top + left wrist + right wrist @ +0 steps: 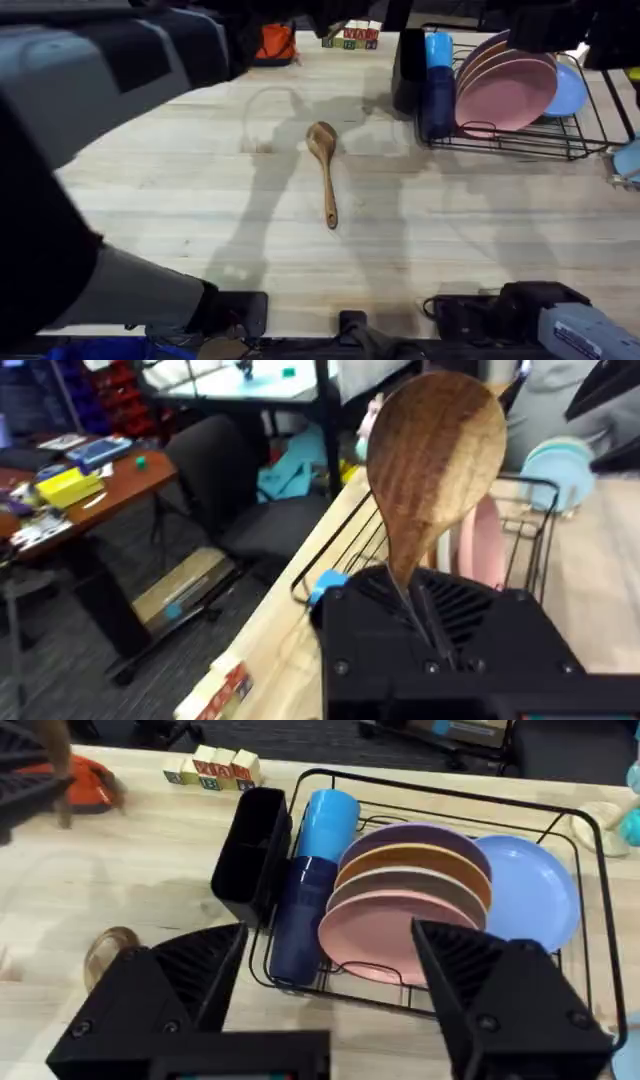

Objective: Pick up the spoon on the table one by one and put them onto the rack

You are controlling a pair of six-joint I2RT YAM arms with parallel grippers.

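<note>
One wooden spoon [325, 170] lies on the table [180, 190], bowl toward the far side; its bowl also peeks out beside a finger in the right wrist view [107, 952]. A second spoon [435, 455] stands bowl-up in my left gripper [420, 608], which is shut on its handle. The left arm [90, 90] is raised high under the camera. The rack [590, 830] is seen behind this spoon [530, 510]. My right gripper [335, 1010] is open, its fingers [170, 995] wide apart, above the table in front of the rack [560, 145].
The rack holds pink and purple plates [385, 935], a blue plate [535, 890], blue cups [322, 825] and a black utensil holder [250, 855]. Letter blocks [215, 768] and an orange object [275, 42] sit at the table's far edge.
</note>
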